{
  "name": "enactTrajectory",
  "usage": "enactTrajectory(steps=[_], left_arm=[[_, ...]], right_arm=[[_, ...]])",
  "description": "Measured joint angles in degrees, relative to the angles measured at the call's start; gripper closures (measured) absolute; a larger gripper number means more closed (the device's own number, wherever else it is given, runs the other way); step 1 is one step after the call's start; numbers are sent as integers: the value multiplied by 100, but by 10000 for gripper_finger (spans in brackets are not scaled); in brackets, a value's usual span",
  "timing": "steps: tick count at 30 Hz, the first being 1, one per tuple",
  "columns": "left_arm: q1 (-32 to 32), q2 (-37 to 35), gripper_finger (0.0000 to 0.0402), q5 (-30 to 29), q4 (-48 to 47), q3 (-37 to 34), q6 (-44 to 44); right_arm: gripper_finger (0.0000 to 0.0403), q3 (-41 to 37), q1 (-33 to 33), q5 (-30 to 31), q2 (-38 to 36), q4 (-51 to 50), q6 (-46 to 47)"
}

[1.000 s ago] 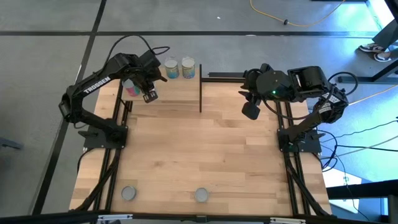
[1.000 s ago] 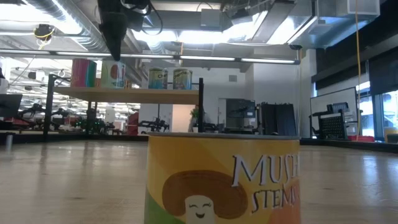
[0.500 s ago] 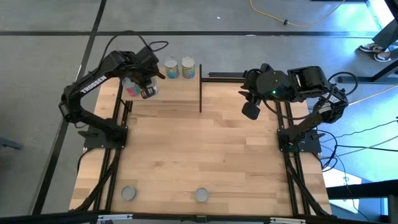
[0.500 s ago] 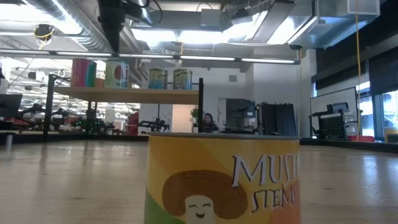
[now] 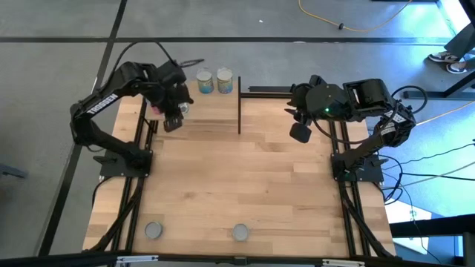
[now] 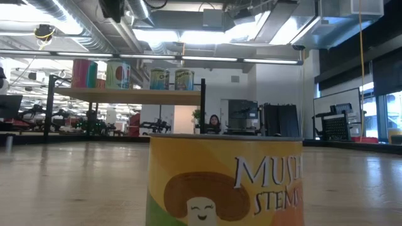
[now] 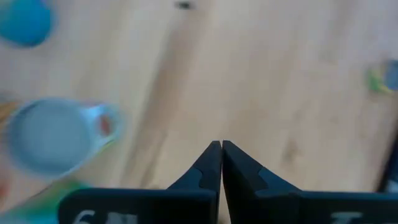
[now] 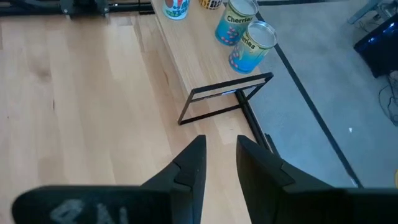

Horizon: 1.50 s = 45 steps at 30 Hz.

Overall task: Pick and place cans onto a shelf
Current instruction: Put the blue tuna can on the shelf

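Risk first: my left gripper (image 5: 172, 124) hangs above the shelf's (image 6: 125, 95) near edge with its jaws together and nothing between them, and the placed cans stand close by. In the high view its arm partly covers a pink can (image 5: 156, 107), so a careless sweep sideways could, I judge, clip that one or the pair (image 5: 214, 81) beside it and tip them off the board. From table height I count four or five cans upright on the shelf, well apart from the edge only in places.

Two cans remain on the table's near edge, one (image 5: 154, 231) toward the left and one (image 5: 240, 233) at the middle; the middle one is the mushroom tin filling the low view. Reaching it means a long travel, and I would lift clear of the black uprights before turning.

My right gripper (image 8: 219, 155) waits near the table's far right side, fingers slightly apart, holding nothing.
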Motion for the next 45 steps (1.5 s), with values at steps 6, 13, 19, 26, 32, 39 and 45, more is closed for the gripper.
enactTrajectory(steps=[6, 13, 19, 26, 32, 39, 45], left_arm=[[-662, -157, 401, 1086, -3, -2, 535], [-1541, -665, 401, 1713, 2, -502, -428], [-2406, -1259, 401, 1783, 2, -1580, -2269], [-3259, -1719, 396, 1755, 7, -2576, -4374], [-3648, -1797, 365, 1803, 5, -3203, -4764], [-3983, -1797, 342, 2083, 442, -3975, -5001], [-4652, -1796, 342, 2056, 1230, -4628, -5224]], right_arm=[[313, -2, -1, -572, 0, -136, -191], [313, -2, 2, -1765, 0, -148, -394], [313, -2, 26, -1858, 0, -155, -775], [313, -2, 26, -1855, 0, -150, -660], [313, -2, 26, -1855, 0, 102, -444], [313, -2, 26, -1853, 0, 186, -352], [313, -2, 26, -1851, 0, 184, -382]])
